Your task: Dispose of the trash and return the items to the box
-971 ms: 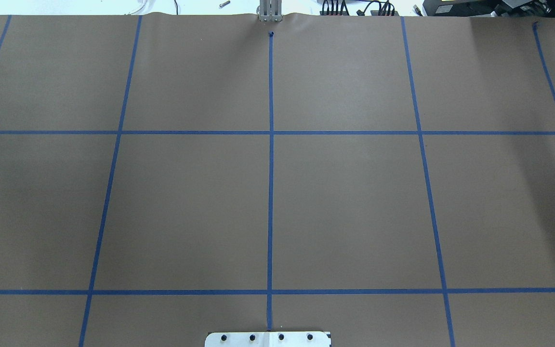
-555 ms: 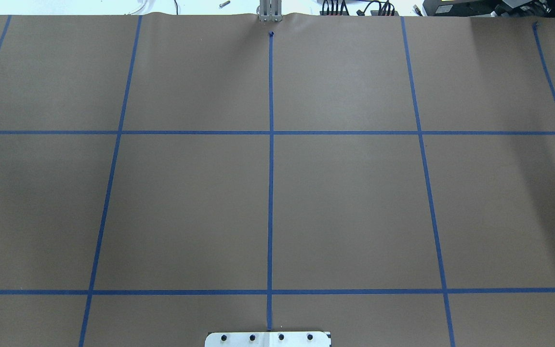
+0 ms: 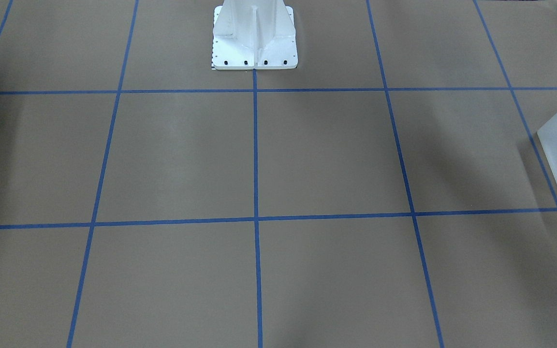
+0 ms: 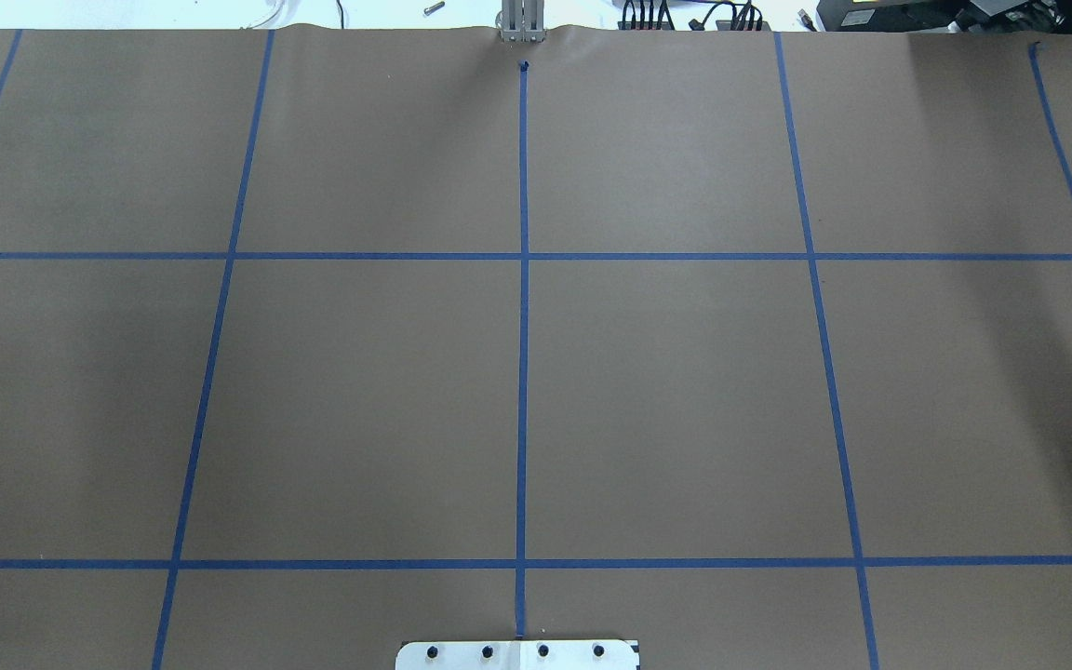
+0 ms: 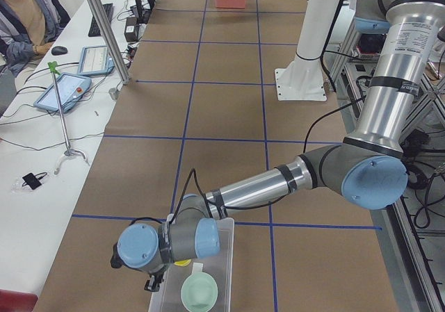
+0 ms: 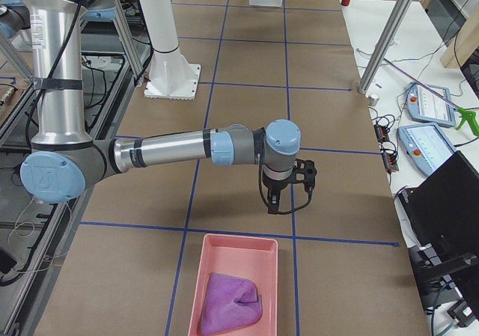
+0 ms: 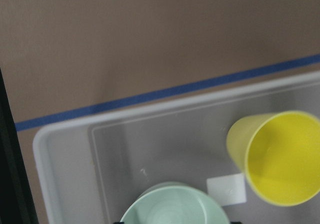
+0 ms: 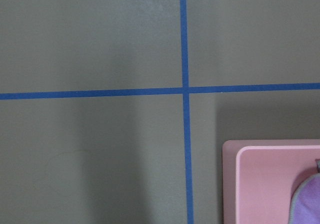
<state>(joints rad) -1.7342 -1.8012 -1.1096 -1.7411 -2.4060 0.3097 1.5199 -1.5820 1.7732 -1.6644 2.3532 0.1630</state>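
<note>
Two things stand inside the box [image 7: 42, 154], both open side up: the yellow tumbler [image 7: 272, 156] at the right of the left wrist view and the pale-green bowl [image 7: 175, 209] at its bottom edge, near each other but apart, with a white label [image 7: 226, 190] on the box floor between them; the box itself is a frosted white tub resting on the brown-papered table [image 4: 359, 400], at the bottom centre of the exterior left view and cut off by the right edge of the front-facing view, one long wall running just beside a line of blue tape [image 4: 523, 372]; the left gripper [image 5: 154, 283] hangs under its wrist over the upper left part of the box (mostly hidden there, so I cannot tell how its fingers stand); the white pedestal [image 3: 254, 34] rises at the top centre of the front-facing view; well apart, at the table's other end, the right gripper [image 6: 274, 207] points down above the paper, just above the pink tray [image 6: 224, 250] in the frame, and I cannot tell its finger spread either; a purple cloth [image 6: 230, 302] lies bunched in that tray; an operator [image 5: 24, 13] sits at the upper left of the exterior left view.
</note>
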